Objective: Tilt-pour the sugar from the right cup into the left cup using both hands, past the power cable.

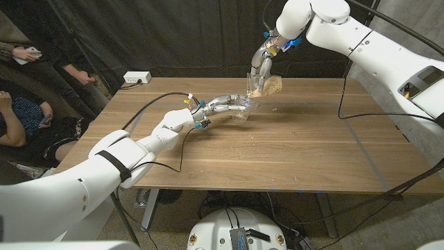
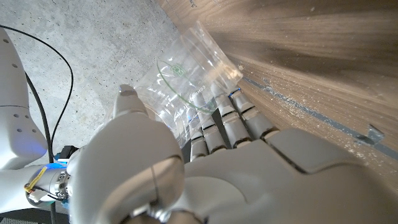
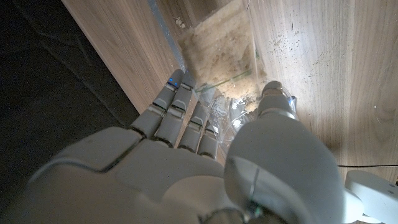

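**Right cup tipped over left cup at the table's upper middle**

The right cup (image 1: 267, 85), a clear plastic tumbler holding pale tan, grainy sugar (image 1: 272, 86), sits just above the middle of the head view, raised off the wood and tilted. The right hand (image 1: 262, 64) grips it from above, fingers curled round one side and thumb on the other; in the right wrist view the fingers (image 3: 180, 109) and thumb press on the thin crinkled wall, with sugar (image 3: 217, 46) heaped inside against it.

Just below and left of it, the left cup (image 1: 244, 106), also clear and thin-walled, is held by the left hand (image 1: 223, 103) above the table and leans. The left wrist view shows the fingers (image 2: 224, 115) wrapped round the cup (image 2: 186, 81), the thumb on the near side; faint green print on the plastic is too small to read.

The wooden table (image 1: 298, 153) has a matte, straight grain, with scattered grains near the cups. A black power cable (image 1: 378, 114) curves across its right part. A white power strip (image 1: 137, 78) lies at the upper-left corner. People sit at the left edge of the frame, one holding a phone (image 1: 29, 53).
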`<state>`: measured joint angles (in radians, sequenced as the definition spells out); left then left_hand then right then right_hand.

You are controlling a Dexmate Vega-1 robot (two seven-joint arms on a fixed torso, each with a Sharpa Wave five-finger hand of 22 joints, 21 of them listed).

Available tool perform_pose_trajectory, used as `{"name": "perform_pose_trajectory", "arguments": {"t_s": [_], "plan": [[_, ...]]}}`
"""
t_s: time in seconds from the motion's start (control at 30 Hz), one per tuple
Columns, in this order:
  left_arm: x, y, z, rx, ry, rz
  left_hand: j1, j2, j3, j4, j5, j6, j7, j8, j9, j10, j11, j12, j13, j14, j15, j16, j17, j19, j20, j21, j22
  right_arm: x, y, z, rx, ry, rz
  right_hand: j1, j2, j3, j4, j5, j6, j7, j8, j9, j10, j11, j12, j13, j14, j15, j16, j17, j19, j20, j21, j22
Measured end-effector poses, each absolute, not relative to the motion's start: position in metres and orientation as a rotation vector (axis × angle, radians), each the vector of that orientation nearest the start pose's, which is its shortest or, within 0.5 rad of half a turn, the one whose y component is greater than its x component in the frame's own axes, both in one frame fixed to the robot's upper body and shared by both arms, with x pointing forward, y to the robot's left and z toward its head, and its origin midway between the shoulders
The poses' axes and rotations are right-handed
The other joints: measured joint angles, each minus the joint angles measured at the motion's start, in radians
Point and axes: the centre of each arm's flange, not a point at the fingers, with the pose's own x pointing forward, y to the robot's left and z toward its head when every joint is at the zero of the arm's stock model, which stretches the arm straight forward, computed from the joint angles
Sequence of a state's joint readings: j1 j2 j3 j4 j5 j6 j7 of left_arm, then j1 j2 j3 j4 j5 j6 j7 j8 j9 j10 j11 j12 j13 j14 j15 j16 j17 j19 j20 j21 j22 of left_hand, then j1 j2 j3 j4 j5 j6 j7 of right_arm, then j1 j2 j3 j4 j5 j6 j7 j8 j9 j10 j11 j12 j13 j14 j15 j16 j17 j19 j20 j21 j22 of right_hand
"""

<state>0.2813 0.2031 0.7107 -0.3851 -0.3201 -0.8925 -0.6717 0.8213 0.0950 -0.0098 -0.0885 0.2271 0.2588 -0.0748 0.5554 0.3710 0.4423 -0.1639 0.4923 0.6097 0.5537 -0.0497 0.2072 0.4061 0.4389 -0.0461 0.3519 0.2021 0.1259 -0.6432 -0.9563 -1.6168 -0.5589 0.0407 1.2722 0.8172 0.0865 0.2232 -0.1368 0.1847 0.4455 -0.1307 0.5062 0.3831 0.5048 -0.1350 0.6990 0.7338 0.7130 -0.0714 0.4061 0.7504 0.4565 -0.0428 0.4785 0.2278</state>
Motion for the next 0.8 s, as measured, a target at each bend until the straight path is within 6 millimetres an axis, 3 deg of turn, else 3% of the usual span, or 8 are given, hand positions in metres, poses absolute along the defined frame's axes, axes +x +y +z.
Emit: {"name": "perform_pose_trajectory", "arguments": {"t_s": [0.8], "plan": [[0.6813, 0.1390, 0.0130, 0.658, -0.758, -0.853, 0.000, 0.000, -0.008, 0.000, 0.000, 0.000, 0.000, 0.004, 0.000, -0.002, 0.002, 0.000, -0.001, 0.000, 0.000, 0.000, 0.000, 0.000, 0.000, 0.000, 0.000, 0.5399, -0.1090, 0.2433, -2.285, -0.106, 0.602, 0.001, -0.001, 0.004, -0.004, 0.001, 0.005, -0.001, -0.004, -0.001, 0.006, 0.004, -0.007, 0.002, 0.001, 0.002, -0.002, 0.007, 0.000, 0.000, 0.000, -0.005]]}}
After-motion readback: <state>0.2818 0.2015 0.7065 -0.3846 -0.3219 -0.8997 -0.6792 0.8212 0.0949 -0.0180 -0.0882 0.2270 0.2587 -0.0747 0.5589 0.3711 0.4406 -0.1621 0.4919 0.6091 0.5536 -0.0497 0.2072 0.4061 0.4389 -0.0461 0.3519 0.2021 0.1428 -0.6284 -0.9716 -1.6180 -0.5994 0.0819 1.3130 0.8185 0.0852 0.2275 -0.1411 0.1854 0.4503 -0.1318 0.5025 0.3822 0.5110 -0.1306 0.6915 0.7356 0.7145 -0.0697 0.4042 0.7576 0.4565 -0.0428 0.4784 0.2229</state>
